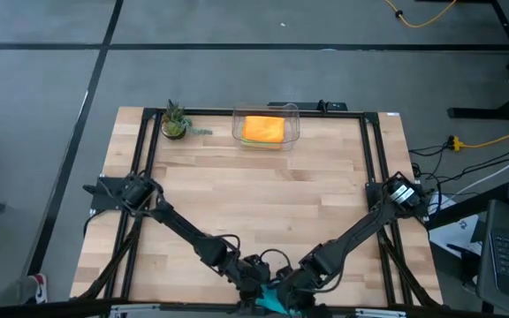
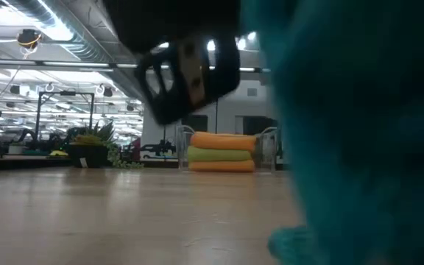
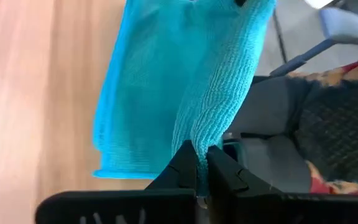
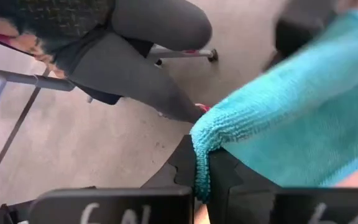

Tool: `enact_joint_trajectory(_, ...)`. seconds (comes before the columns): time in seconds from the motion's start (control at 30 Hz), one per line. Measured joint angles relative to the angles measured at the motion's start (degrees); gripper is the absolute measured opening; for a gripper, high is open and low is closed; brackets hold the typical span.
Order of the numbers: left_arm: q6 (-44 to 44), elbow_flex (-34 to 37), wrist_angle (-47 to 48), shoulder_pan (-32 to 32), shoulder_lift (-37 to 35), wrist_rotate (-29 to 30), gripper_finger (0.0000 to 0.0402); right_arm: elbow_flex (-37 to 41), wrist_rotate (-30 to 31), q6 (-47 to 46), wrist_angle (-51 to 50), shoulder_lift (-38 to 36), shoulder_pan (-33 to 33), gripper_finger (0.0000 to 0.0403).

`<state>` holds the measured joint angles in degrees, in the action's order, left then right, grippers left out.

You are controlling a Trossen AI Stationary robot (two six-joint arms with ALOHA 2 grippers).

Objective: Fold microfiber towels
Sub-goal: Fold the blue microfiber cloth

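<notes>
Both dark six-joint arms are reaching inward from the table's side rails and meeting at the middle of the near edge of the pale wooden table [image 1: 263,212]. The left gripper [image 3: 201,167] is pinching its two fingers tight on a fold of the soft teal microfiber towel [image 3: 166,81], which is hanging off the table's near edge. The right gripper [image 4: 199,168] is just beside it, clamping its fingers on a looped corner of the same cloth. From the high view only a small patch of teal is showing between the two wrists.

At the far edge, a clear plastic bin [image 1: 266,129] is holding a stack of three folded cloths: one orange towel [image 2: 222,140] on top, one lime green towel [image 2: 221,154] in the middle, another orange one [image 2: 221,166] beneath. One small potted plant [image 1: 174,121] is standing near the bin.
</notes>
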<state>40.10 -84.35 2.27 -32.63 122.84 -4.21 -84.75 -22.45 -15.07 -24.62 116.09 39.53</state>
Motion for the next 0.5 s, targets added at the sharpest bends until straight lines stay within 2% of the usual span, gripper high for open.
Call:
enact_joint_trajectory(0.23,0.0,0.1,0.5,0.7,0.3,-0.1,0.0001,7.2,-0.5,-8.1,4.0,0.1,-1.7,0.0012)
enact_joint_trajectory(0.5,-0.1,0.1,2.3,3.0,0.7,-1.5,0.0001,9.3,-0.4,-7.8,5.7,0.1,-2.6,0.0012)
